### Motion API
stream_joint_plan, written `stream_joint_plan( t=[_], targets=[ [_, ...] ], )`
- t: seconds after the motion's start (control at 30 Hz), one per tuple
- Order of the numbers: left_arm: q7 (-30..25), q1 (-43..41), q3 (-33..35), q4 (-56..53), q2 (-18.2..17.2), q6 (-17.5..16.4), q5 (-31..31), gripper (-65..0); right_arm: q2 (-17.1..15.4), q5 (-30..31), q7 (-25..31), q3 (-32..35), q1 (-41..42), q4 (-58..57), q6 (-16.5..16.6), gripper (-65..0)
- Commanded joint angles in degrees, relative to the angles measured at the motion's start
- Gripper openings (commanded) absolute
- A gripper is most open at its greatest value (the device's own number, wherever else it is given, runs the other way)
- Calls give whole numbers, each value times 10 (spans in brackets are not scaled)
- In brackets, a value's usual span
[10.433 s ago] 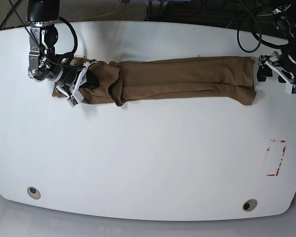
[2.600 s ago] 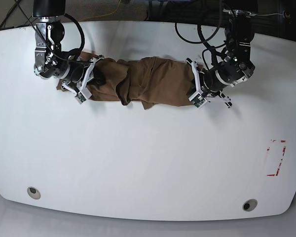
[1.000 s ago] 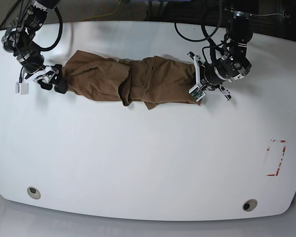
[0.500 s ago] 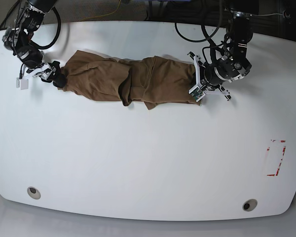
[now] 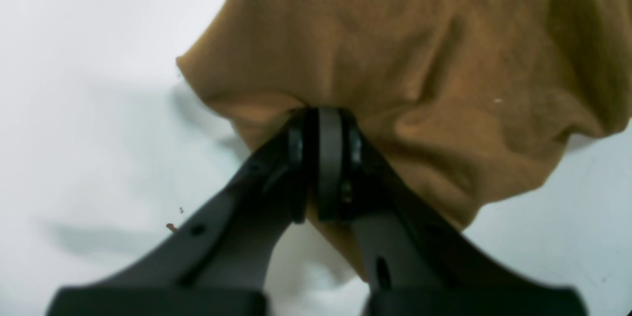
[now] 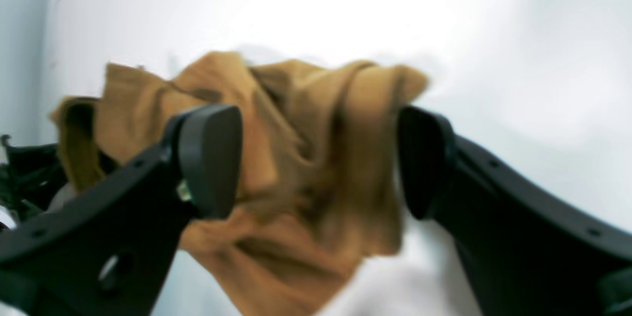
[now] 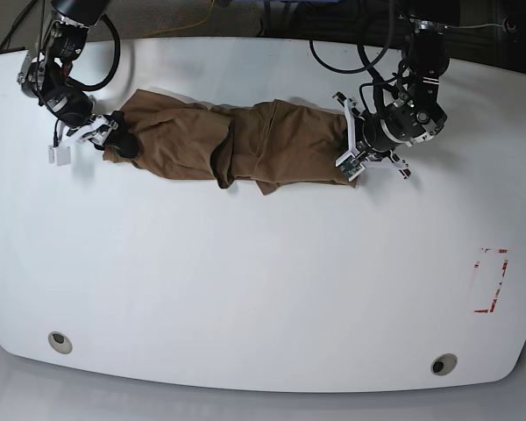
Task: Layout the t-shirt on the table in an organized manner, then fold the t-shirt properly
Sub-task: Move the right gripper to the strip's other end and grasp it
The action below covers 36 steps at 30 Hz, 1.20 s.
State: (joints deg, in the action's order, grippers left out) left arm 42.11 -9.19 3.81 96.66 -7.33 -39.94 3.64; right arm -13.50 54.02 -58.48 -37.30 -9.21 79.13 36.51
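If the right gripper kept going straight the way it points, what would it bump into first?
The t-shirt. The right gripper is open, and the bunched brown cloth lies right between and ahead of its fingers, though blur makes the gap hard to judge.

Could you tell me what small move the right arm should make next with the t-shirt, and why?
Probably ease the right pincer forward and close it on the t-shirt. Its jaws stand open around the bunched end without gripping, while the left pincer is shut on the other end. Both ends must be held to stretch the shirt flat on the table.
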Motion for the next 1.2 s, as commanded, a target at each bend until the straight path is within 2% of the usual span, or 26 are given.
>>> stream_joint_plan(
  t=[0.0,0.27,0.37,0.47,0.63,0.7,0.97,1.17],
  targets=[
    [15,1,0,2,-4,-1,12,-625,3,4,-3,3,2,9,5,-183],
    [15,-1,0,2,-4,-1,12,-625,9,4,-3,30,1,9,5,-189],
    [15,-1,-1,2,-4,-1,12,-625,10,4,-3,36,1,18,5,-231],
    [15,-1,-2,2,-4,-1,12,-625,15,4,-3,37,0,31,5,-330],
    [15,-1,-2,2,-4,-1,12,-625,20,3,-3,37,-8,61,1,-543],
    [15,-1,-2,2,-4,-1,12,-625,20,3,-3,37,-10,79,0,-593],
    [15,-1,-2,1,-4,-1,12,-625,27,10,-28,37,-34,193,-16,-587],
    [15,-1,-1,1,-4,-1,12,-625,55,36,-59,37,-48,265,-24,-591]
  ],
)
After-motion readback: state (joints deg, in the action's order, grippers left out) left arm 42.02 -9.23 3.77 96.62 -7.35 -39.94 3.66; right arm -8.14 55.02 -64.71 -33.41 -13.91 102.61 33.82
